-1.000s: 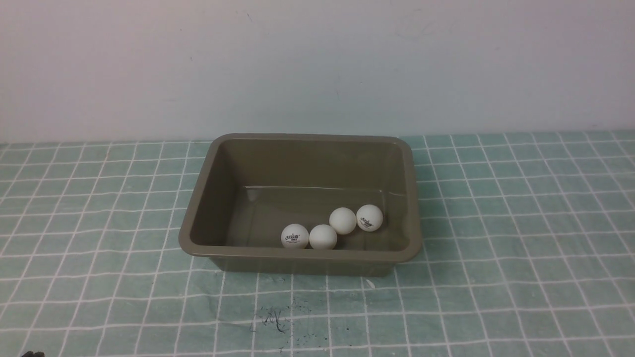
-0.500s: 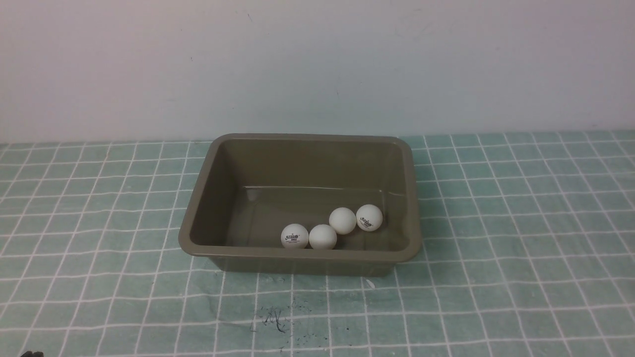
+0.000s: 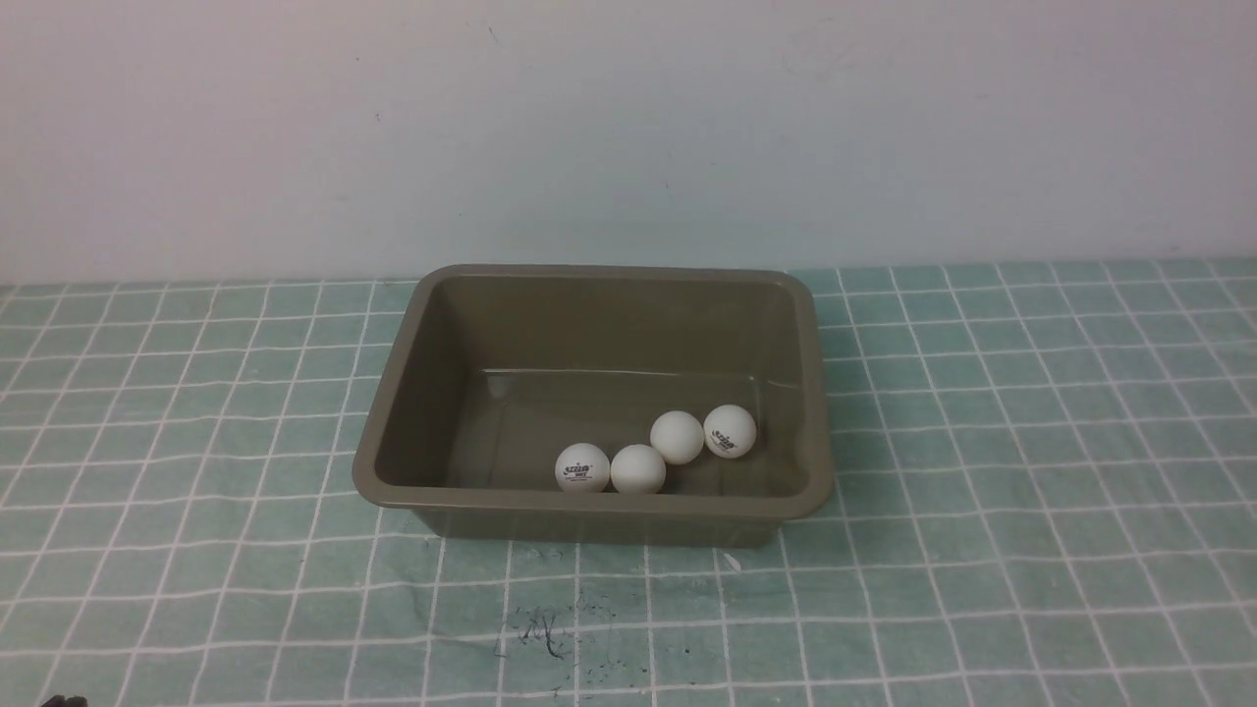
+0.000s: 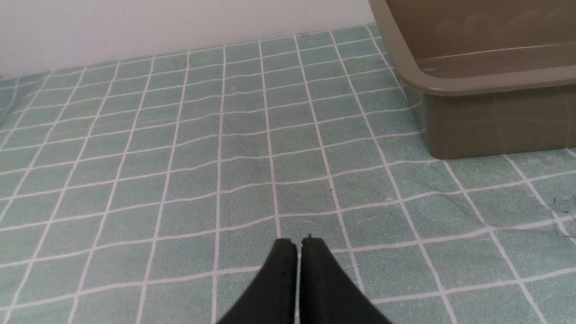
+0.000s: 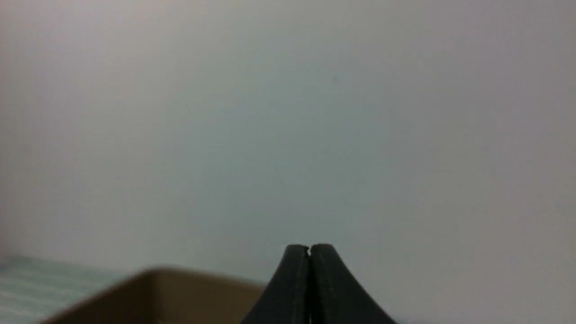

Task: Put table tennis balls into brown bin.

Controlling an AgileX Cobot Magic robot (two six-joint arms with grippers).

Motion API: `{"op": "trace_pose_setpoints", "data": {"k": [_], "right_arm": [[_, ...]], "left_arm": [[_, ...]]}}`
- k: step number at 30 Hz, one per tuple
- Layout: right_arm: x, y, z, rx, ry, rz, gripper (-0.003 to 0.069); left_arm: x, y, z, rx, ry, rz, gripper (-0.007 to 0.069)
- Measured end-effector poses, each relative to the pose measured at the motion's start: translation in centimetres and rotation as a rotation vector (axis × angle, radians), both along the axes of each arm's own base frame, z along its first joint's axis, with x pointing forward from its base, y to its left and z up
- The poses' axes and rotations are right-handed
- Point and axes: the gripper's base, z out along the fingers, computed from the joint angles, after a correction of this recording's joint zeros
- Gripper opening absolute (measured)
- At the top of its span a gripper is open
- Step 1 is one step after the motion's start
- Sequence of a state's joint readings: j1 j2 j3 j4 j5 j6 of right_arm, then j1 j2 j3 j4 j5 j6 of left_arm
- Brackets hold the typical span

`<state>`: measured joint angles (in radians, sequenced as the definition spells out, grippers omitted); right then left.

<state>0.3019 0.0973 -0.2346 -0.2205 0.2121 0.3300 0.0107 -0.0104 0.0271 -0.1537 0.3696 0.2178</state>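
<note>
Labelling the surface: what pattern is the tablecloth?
Teal tablecloth with a white grid; clearest in the left wrist view.

Even, soft light; right wrist view blurs the brown bin (image 5: 157, 292).

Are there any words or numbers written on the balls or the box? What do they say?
Ball at the near left: a small dark and red logo, too small to read.
Ball at the far right: the same kind of logo, too small to read.
Two middle balls: no print showing.
Brown bin: no writing.
</note>
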Motion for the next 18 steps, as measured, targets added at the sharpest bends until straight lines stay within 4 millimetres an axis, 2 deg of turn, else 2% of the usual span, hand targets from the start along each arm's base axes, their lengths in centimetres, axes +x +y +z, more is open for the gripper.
{"op": "trace_pose_setpoints", "data": {"k": [5, 8, 18], "right_arm": [[0.3, -1.2, -6.3, -0.001, 0.299, -0.205, -0.0015], [0.2, -1.5, -9.6, 0.002, 0.387, -0.270, -0.0015], [0.3, -1.6, -9.5, -0.014, 0.334, -0.284, -0.0015]], "left_arm": [[0.0, 0.0, 0.0, 0.000, 0.001, 0.000, -0.0005], [0.0, 0.0, 0.0, 0.000, 0.001, 0.000, -0.0005], [0.0, 0.0, 0.0, 0.000, 0.001, 0.001, -0.0005]]}}
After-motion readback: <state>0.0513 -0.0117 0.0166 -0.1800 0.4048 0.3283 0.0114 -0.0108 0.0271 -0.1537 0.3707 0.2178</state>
